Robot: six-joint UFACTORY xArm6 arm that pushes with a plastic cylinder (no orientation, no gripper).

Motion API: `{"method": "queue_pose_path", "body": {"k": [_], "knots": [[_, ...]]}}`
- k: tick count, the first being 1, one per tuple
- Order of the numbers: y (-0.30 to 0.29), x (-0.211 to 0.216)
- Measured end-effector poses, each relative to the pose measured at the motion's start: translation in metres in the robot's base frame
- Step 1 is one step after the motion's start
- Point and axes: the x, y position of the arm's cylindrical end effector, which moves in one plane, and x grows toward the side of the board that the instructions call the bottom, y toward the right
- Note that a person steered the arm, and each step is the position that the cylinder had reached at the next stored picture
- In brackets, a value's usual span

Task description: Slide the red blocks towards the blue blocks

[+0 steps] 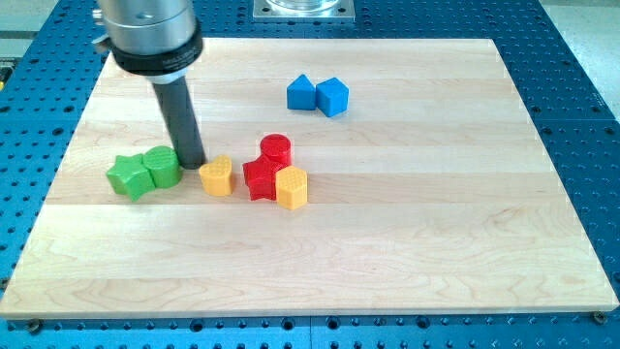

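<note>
A red cylinder [276, 148] and a red star-shaped block [259, 178] sit touching near the board's middle. A blue triangular block [301, 93] and a blue cube [332, 96] sit side by side toward the view's top, right of centre. My tip [192, 161] rests on the board between the green cylinder [162, 166] and the yellow heart-shaped block [217, 175], left of the red blocks and apart from them.
A green star-shaped block [129, 176] touches the green cylinder's left side. A yellow hexagonal block [292, 186] touches the red star's right side. The wooden board [407, 242] lies on a blue perforated table [591, 116].
</note>
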Motion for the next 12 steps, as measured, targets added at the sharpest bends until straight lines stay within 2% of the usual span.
{"method": "queue_pose_path", "body": {"k": [1,2,3,4,5,7,9,10,11,12], "knots": [[0.017,-0.016],[0.055,-0.013],[0.063,0.041],[0.064,0.059],[0.07,0.098],[0.088,0.017],[0.17,0.016],[0.166,0.046],[0.123,0.071],[0.095,0.074]]}}
